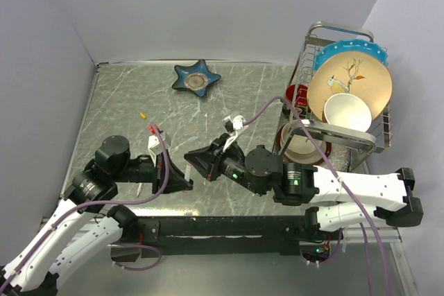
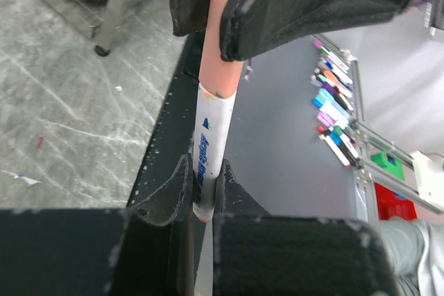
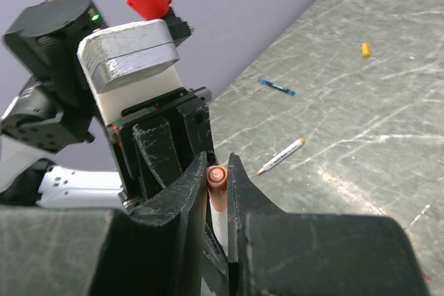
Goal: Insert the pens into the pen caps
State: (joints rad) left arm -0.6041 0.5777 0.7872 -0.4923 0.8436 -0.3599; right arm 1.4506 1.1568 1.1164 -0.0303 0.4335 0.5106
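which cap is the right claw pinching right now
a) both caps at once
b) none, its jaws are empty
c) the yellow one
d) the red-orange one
d: the right claw is shut on the red-orange cap, end to end with the white pen gripped by the left claw, while the yellow cap lies loose on the table.
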